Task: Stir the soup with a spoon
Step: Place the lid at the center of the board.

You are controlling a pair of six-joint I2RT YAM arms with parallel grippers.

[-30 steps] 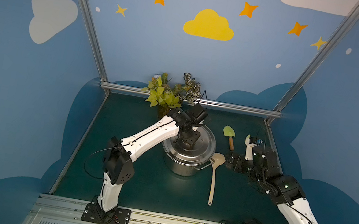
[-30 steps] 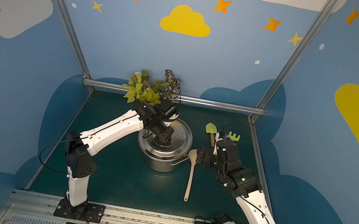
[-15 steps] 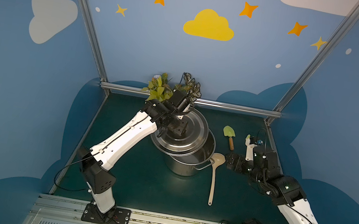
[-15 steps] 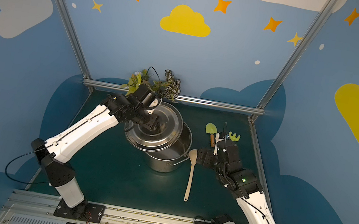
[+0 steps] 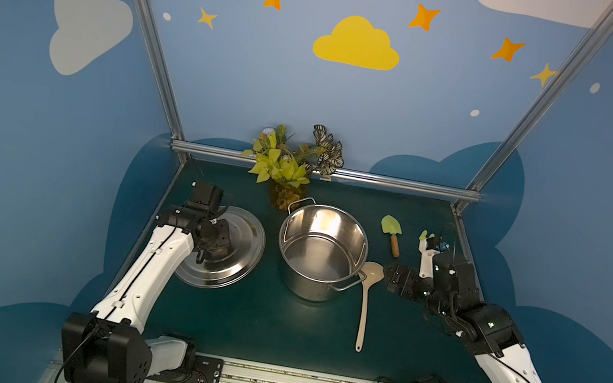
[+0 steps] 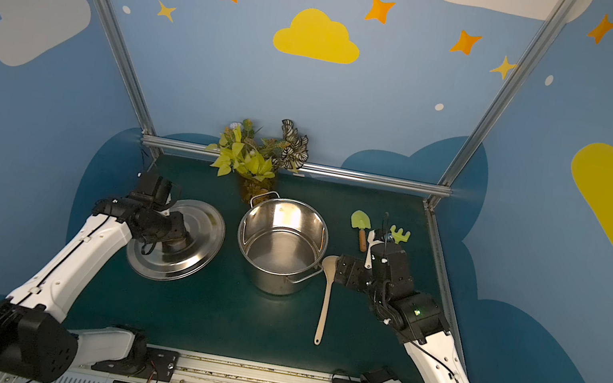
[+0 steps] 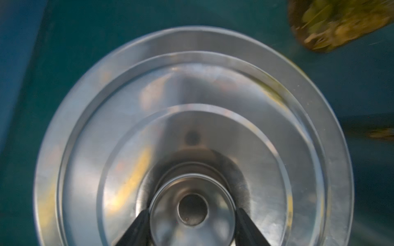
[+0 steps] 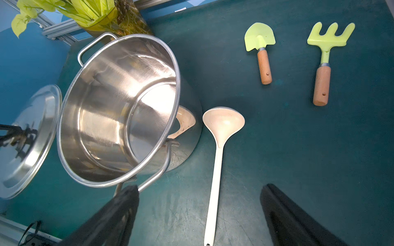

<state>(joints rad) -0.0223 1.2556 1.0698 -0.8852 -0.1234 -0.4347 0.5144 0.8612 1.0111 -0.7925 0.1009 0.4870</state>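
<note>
Pot: the big steel pot [image 5: 311, 290] [image 6: 275, 280] [image 8: 106, 102] stands upright and uncovered near the middle of the dark green bench [image 5: 254, 318]. Its inside shows only bare shiny walls and floor. One wire loop handle faces the back rail, the other the front right.

Spoon: the long cream spoon [image 5: 364, 303] [image 6: 325, 301] [image 8: 217, 161] (a ladle, really) lies flat on the bench just beside the pot, on its right. The bowl faces up next to the pot's nearer wire handle, and the thin handle points toward the front edge. In the right wrist view a narrow strip of bench shows between bowl and pot base.

Right hand: the right hand [image 5: 389, 276] [image 6: 340, 269] [image 8: 198, 189] has its jaws spread wide and holds nothing. It sits just right of the spoon's bowl in both top views. In the wrist view the spoon's handle runs between the two dark fingers [image 8: 119, 213] without touching either.

Left hand: the left hand [image 5: 214, 242] [image 6: 173, 235] [image 7: 191, 210] is clamped on the lid's round centre knob, one finger on each side of it.

Lid: the flat steel lid [image 5: 240, 249] [image 6: 199, 242] [image 7: 191, 95] [image 8: 27, 138] is tilted, left of the pot and apart from it (I cannot tell whether its low edge touches the bench).

Garden tools: a green trowel [image 5: 392, 232] [image 6: 360, 227] [image 8: 261, 53] and a green rake [image 6: 398, 234] [image 8: 324, 64] lie side by side at the back right, well apart from the spoon.

Plant: a leafy plant [image 5: 284, 163] [image 6: 251, 158] [image 8: 85, 10] stands just behind the pot.
</note>
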